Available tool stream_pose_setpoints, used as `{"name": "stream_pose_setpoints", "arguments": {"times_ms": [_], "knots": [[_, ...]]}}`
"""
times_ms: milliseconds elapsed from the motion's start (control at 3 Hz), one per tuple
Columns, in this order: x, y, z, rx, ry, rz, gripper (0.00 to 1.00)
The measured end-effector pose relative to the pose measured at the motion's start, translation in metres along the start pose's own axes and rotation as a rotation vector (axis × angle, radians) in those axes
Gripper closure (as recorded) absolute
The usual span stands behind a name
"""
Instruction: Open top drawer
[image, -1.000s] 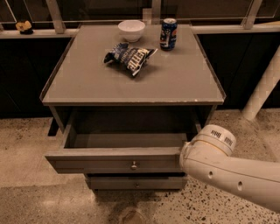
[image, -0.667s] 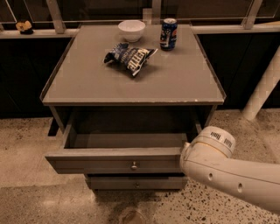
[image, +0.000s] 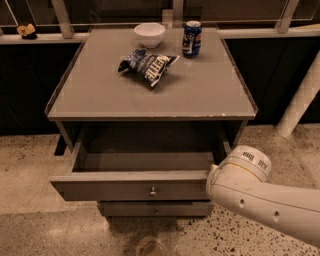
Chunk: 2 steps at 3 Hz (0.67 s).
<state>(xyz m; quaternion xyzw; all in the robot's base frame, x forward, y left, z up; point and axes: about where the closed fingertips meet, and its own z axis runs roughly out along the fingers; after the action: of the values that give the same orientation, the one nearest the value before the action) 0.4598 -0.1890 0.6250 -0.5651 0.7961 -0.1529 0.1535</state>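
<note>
Camera view looks down on a grey cabinet, and the top drawer (image: 115, 190) stands pulled well out from under the tabletop (image: 100, 97), its grey box interior open to sight and bare. The small brass knob (image: 153, 191) sits at the centre of the front panel. Just beneath, a narrower drawer front (image: 155, 208) sits further back, closed.

Now the arm (image: 265, 202): a thick white segment comes in from the lower right corner, angling up and to the left. It ends in a rounded joint (image: 245, 167) that carries a small black-and-white label. That joint sits right at the drawer's right end, level with the front panel's top edge and overlapping its corner. The gripper is hidden behind this joint at the drawer's right front corner, so whether it is open or closed, I cannot tell. No part of the arm is near the knob, which sits clear of it to the left.

Up on the tabletop, a white bowl (image: 149, 34) and a blue can (image: 192, 38) stand near the back edge, the can upright. A crumpled dark chip bag (image: 147, 65) lies in front of them. Speckled floor (image: 30, 225) spreads around the cabinet.
</note>
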Motion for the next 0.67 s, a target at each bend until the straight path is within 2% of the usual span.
{"name": "stream_pose_setpoints", "arguments": {"times_ms": [667], "knots": [[0.0045, 0.008, -0.0125, -0.009, 0.008, -0.014, 1.0]]}}
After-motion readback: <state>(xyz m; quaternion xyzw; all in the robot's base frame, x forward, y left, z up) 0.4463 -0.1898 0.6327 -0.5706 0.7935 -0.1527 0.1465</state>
